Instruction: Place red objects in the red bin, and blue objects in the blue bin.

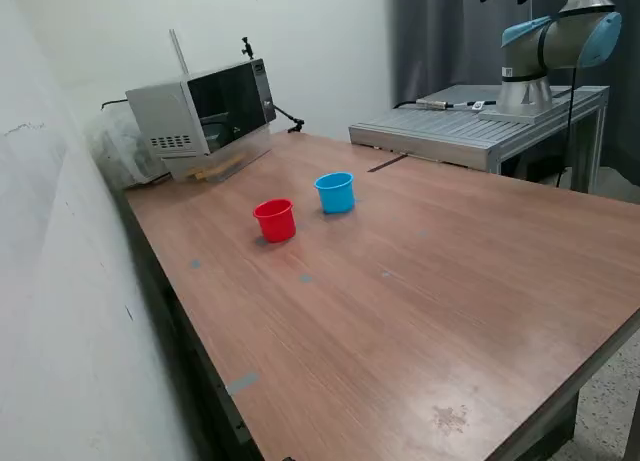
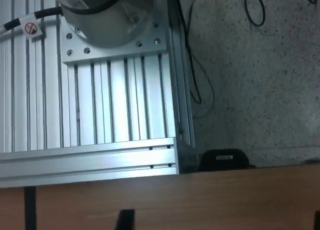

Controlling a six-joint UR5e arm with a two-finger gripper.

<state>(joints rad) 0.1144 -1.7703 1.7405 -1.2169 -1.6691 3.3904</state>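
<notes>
Here the exterior view carries the task's things: the red bin (image 1: 274, 220) and the blue bin (image 1: 335, 192) stand upright just beside each other on the tabletop (image 1: 420, 301), toward its far edge, the red one nearer the microwave (image 1: 205, 111) in the far corner. No cubes can be made out on the wood. The arm's base (image 1: 550, 51) on the aluminium platform (image 1: 470, 126) and the gripper's fingertips at the top edge show there. The wrist view instead looks down on that ribbed platform (image 2: 110, 115), the speckled floor (image 2: 260, 90) and the tabletop's edge; the gripper's state cannot be told
</notes>
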